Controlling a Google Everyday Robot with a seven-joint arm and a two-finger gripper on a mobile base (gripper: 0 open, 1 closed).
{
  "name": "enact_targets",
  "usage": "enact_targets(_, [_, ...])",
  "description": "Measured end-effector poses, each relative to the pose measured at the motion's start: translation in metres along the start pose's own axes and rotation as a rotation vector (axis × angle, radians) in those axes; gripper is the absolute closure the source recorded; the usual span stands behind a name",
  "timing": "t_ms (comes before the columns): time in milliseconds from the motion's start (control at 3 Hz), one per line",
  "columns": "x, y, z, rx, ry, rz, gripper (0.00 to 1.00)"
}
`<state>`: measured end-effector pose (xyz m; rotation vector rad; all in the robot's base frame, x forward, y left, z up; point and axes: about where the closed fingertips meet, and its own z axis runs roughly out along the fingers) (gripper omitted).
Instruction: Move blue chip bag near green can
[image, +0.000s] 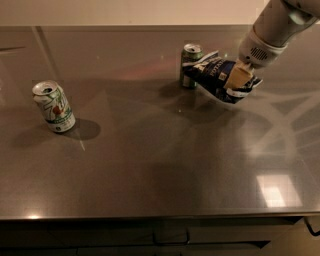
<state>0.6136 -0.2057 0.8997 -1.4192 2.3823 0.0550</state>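
The blue chip bag (216, 76) is a crinkled navy bag with white lettering, just above the table at the upper right. My gripper (239, 80) comes down from the top right and is opening at the bag's right end. The green can (190, 65) stands upright right beside the bag's left end; I cannot tell whether they touch.
A white can with green-and-red markings (53, 106) stands upright at the left of the grey metal table (160, 160). The table's front edge runs along the bottom, with dark drawers below it.
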Motion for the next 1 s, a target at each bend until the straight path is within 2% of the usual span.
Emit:
enact_targets(333, [-0.0010,0.0004,0.0018,-0.001,0.001,-0.001,0.13])
enact_targets(667, [-0.0016,0.0006,0.0038,-0.003,0.001,-0.002,0.00])
enact_targets(1000, [-0.0016,0.0006,0.0039,-0.003,0.001,-0.003,0.00])
